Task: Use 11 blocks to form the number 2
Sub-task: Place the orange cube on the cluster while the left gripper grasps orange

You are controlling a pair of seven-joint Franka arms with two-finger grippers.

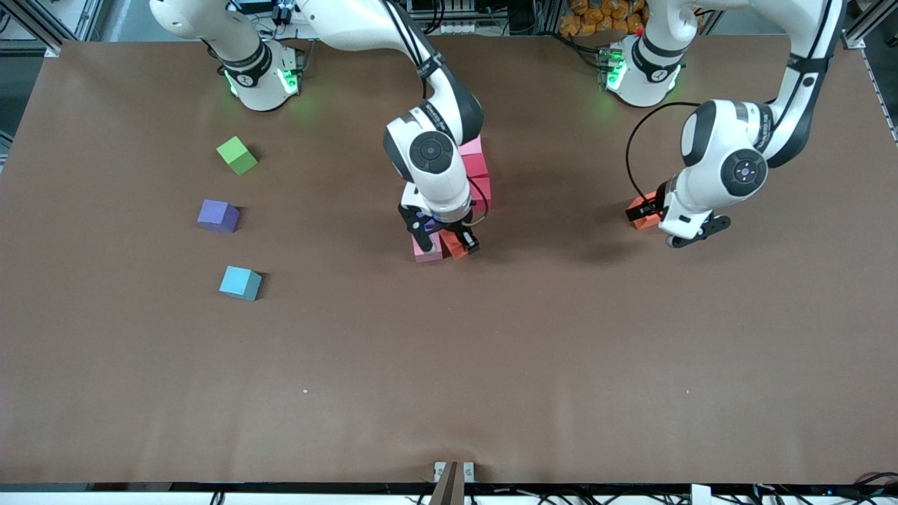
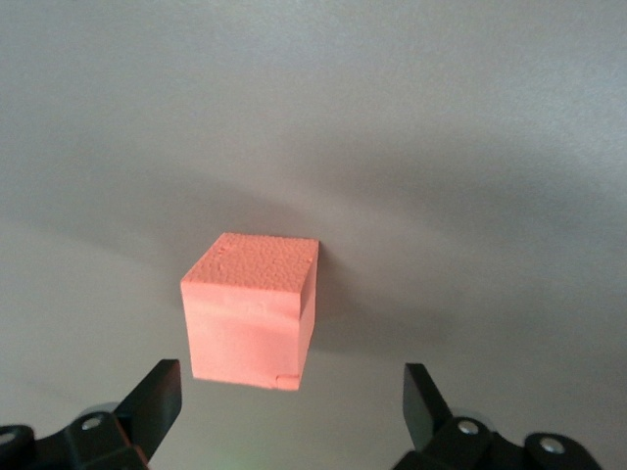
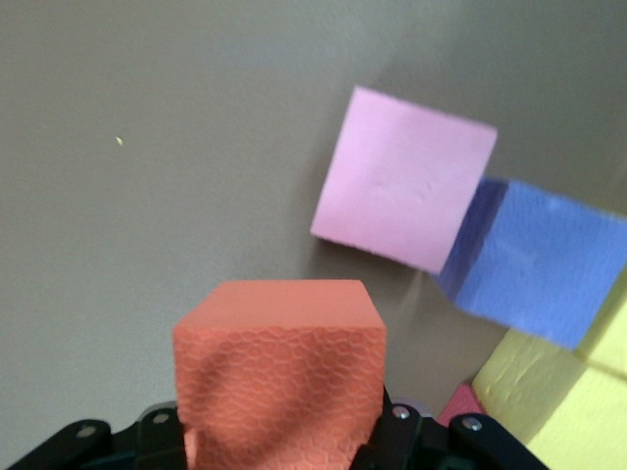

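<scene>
My right gripper (image 1: pixel 445 240) (image 3: pixel 279 421) is shut on an orange block (image 1: pixel 456 247) (image 3: pixel 279 367), low over the table's middle beside a pink block (image 1: pixel 426 251) (image 3: pixel 404 191). Pink and red blocks (image 1: pixel 477 168) lie in a column farther from the front camera, half hidden by that arm. The right wrist view also shows a violet-blue block (image 3: pixel 539 259) and yellow blocks (image 3: pixel 549 392) touching each other. My left gripper (image 1: pixel 658 209) (image 2: pixel 294 401) is open over another orange block (image 1: pixel 640 212) (image 2: pixel 253 313), which rests on the table just ahead of its fingertips.
Toward the right arm's end of the table lie a green cube (image 1: pixel 237 155), a purple cube (image 1: pixel 217 215) and a blue cube (image 1: pixel 240 283), each apart from the others. The brown table (image 1: pixel 491 365) stretches wide toward the front camera.
</scene>
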